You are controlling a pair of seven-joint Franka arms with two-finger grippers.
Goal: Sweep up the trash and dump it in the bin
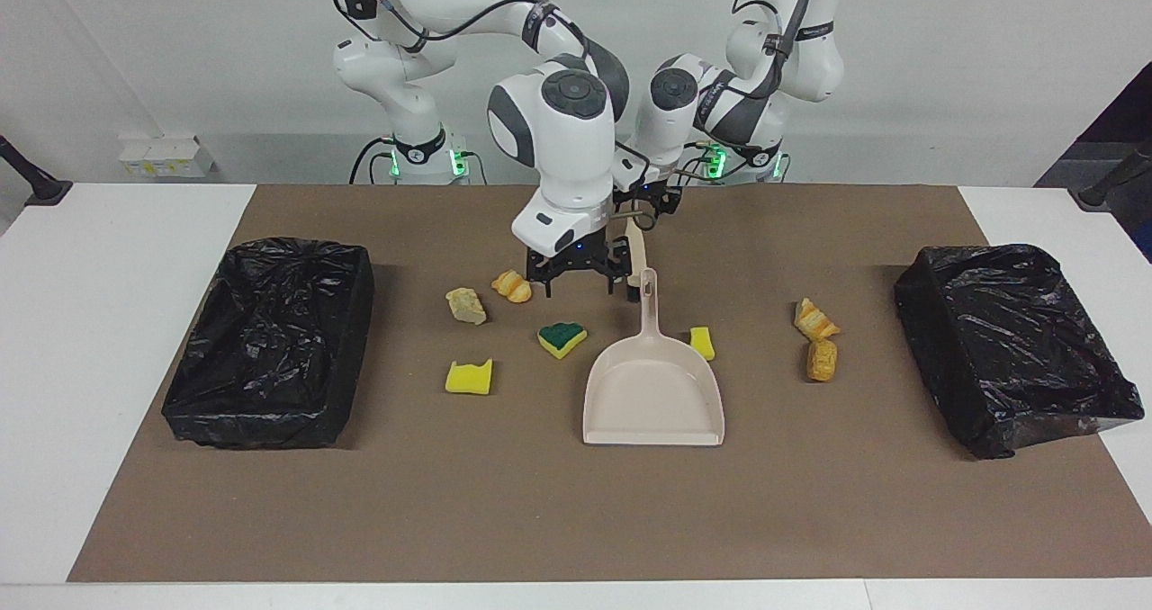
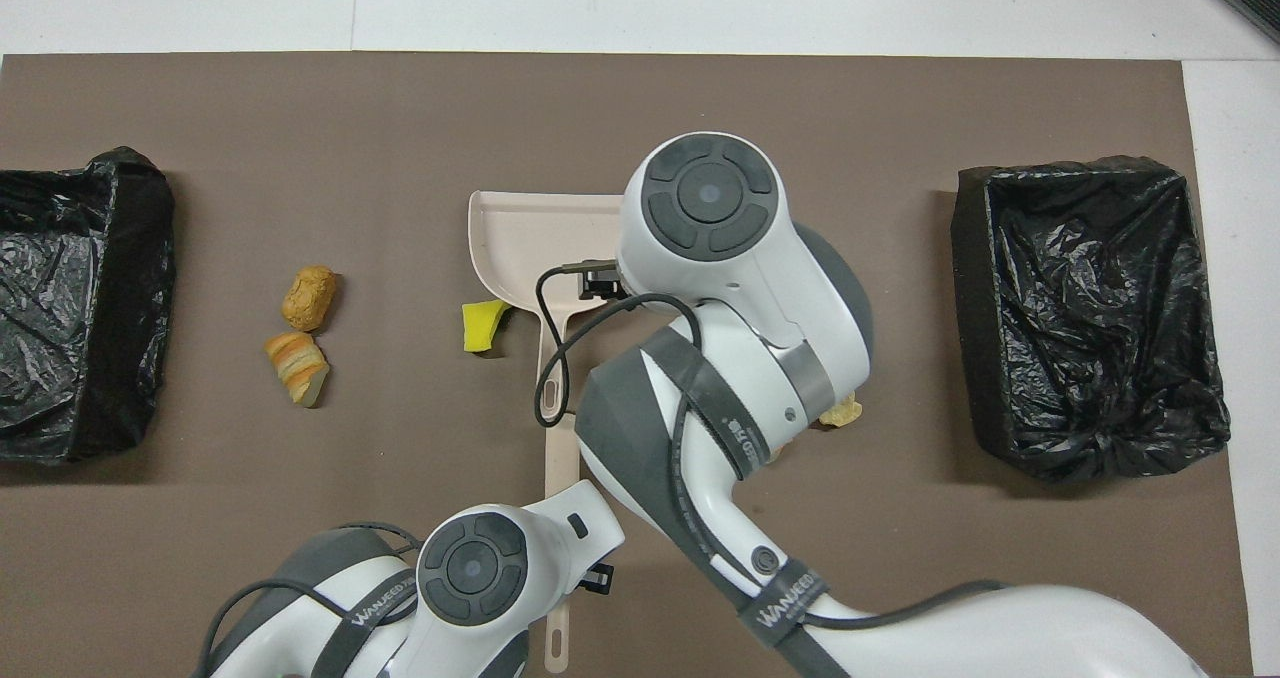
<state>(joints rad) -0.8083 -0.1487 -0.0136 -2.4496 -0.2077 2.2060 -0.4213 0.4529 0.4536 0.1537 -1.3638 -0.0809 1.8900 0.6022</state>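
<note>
Seven bits of trash lie on the brown mat [image 1: 540,502] that covers the worktop [image 1: 108,340]. Three are yellow sponge: a plain yellow block [image 1: 469,377], a small yellow bit [image 1: 703,342] touching the side of the dustpan [image 1: 652,394], and a yellow sponge with a green top [image 1: 562,337]. Four look like bread: a pale lump [image 1: 466,305], a striped orange lump [image 1: 512,285], and two tan-orange lumps [image 1: 816,319] [image 1: 822,359] close together toward the left arm's end of the worktop.

There is one beige dustpan, lying flat with its handle pointing at the robots. There is one beige brush [image 1: 635,250], lying just past the dustpan handle, nearer to the robots. There are two bins lined with black bags, one [image 1: 270,349] at the right arm's end and one [image 1: 1017,345] at the left arm's end.

The right gripper [image 1: 578,284] hangs high over the mat with its fingers spread wide and nothing in them. Its fingers are well above the dustpan. The green-topped sponge lies a little nearer to the robots than this gripper.

The left gripper [image 1: 650,214] is above the brush handle. I cannot tell how far its fingers are closed or if it grips the handle.
</note>
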